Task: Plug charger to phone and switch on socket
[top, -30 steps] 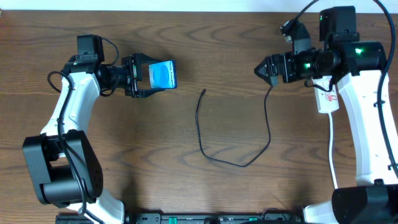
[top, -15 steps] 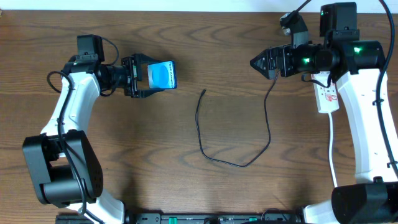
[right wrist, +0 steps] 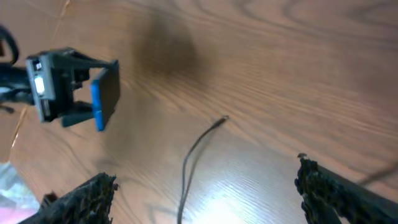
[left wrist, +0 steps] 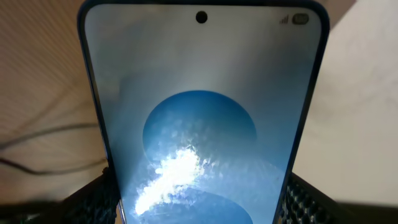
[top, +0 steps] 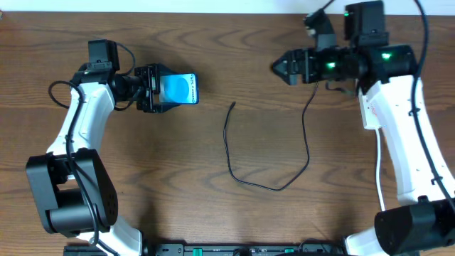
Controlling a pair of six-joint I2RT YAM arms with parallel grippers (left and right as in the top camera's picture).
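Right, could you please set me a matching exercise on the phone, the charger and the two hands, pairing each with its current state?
Things:
1. phone
2. charger
3. left hand
4. right hand

States:
A. open, holding nothing
B. lying loose on the table
C. blue screen lit
D. shut on the phone

Pairs: 1-C; 2-B; 3-D; 4-A

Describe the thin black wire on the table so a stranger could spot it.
Look at the middle of the brown wooden table. A thin black cable lies there in a loose U, its free left end nearest the blue-screened phone. Unlike the thick white cord at the right, it is black and thread-thin.
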